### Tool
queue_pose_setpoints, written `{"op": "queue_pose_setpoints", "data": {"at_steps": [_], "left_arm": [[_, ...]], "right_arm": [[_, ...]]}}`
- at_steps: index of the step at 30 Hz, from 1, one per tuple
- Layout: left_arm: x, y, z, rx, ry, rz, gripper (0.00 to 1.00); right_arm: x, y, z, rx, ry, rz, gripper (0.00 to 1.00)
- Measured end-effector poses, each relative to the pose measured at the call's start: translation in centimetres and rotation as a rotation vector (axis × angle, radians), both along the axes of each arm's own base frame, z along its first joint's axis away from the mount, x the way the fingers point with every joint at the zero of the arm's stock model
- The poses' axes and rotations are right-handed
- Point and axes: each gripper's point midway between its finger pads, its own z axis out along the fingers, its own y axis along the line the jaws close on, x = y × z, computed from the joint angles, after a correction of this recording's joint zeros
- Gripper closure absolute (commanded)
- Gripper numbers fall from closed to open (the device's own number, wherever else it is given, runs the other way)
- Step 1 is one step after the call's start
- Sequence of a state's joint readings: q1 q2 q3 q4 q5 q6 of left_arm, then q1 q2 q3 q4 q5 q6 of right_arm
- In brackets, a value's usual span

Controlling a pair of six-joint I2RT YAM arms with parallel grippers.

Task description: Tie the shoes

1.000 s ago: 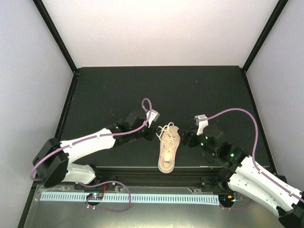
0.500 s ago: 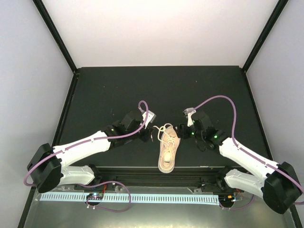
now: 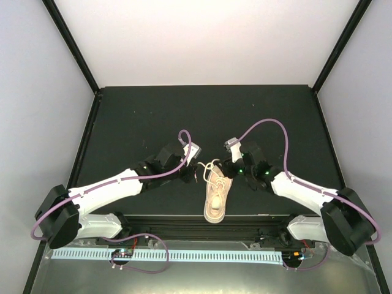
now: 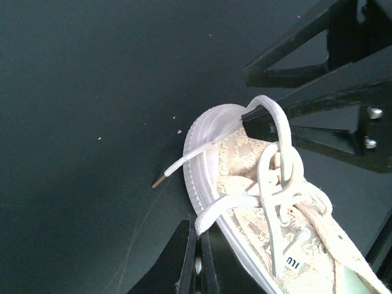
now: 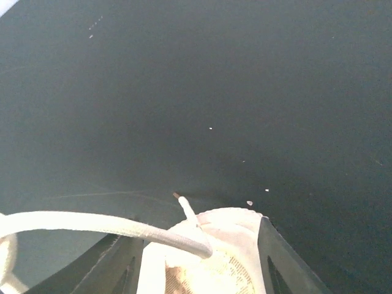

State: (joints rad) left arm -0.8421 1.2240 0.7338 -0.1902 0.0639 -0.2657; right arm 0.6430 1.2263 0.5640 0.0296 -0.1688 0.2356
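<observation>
Left claw [image 4: 198, 229] is clamped on a cream-white lace strand [image 4: 226, 205]. Right claw [image 5: 190, 231] stands apart, the lace loop [image 4: 269, 109] draped over one finger, above the pale beige-pink sneaker [image 3: 216, 195] at the black table's [image 3: 153, 116] near edge, midway along. Close only once the loop sits between both fingers.

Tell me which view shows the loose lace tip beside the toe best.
Left wrist: the lace tip shows sharp against the table, beside the toe of the sneaker. Right wrist shows it too, poking out beyond the toe. In top external it is too small to pick out.
</observation>
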Motion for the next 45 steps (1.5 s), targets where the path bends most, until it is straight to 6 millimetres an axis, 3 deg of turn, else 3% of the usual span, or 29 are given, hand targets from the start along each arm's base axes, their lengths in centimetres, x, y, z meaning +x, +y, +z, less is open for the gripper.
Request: {"op": "queue_pose_setpoints", "data": {"at_steps": [2, 4, 5, 9, 12, 18, 23, 28, 33, 36, 41, 45], "left_arm": [[0.0, 0.0, 0.0, 0.000, 0.000, 0.000, 0.98], [0.0, 0.0, 0.0, -0.001, 0.000, 0.000, 0.99], [0.0, 0.0, 0.0, -0.001, 0.000, 0.000, 0.98], [0.0, 0.0, 0.0, -0.001, 0.001, 0.001, 0.98], [-0.1, 0.2, -0.3, -0.001, 0.007, 0.009, 0.98], [-0.6, 2.3, -2.1, 0.029, 0.031, 0.063, 0.98], [-0.6, 4.6, -2.5, 0.019, 0.040, 0.122, 0.98], [-0.8, 4.5, -3.0, 0.007, 0.071, 0.104, 0.98], [-1.0, 3.3, -4.8, 0.028, 0.143, 0.064, 0.99], [-0.5, 2.3, -4.4, 0.015, 0.149, 0.048, 0.98], [0.8, 0.4, -1.8, -0.041, 0.116, 0.020, 0.98], [1.7, -0.8, -0.5, -0.066, 0.102, -0.001, 0.98]], "right_arm": [[0.2, 0.2, -0.4, -0.010, -0.006, 0.013, 0.61], [0.2, 0.6, -0.8, -0.012, -0.005, 0.033, 0.89], [0.2, 0.7, -1.0, -0.016, -0.008, 0.046, 0.96], [0.2, 0.8, -0.8, -0.013, -0.017, 0.055, 0.98], [0.2, 0.2, 0.6, -0.001, -0.053, 0.026, 0.98], [0.7, -4.0, 3.8, -0.010, -0.117, -0.197, 0.98], [-0.7, -7.9, 2.3, -0.062, -0.049, -0.358, 0.98], [-2.1, -8.9, 2.2, -0.113, 0.034, -0.374, 0.98], [-3.2, -6.8, 6.2, -0.104, 0.150, -0.269, 0.98], [-5.0, -4.6, 7.5, -0.065, 0.239, -0.152, 0.98], [-10.8, -0.7, 7.6, 0.020, 0.418, 0.084, 0.98], [-14.6, 3.8, 8.8, 0.137, 0.492, 0.274, 0.98]]}}
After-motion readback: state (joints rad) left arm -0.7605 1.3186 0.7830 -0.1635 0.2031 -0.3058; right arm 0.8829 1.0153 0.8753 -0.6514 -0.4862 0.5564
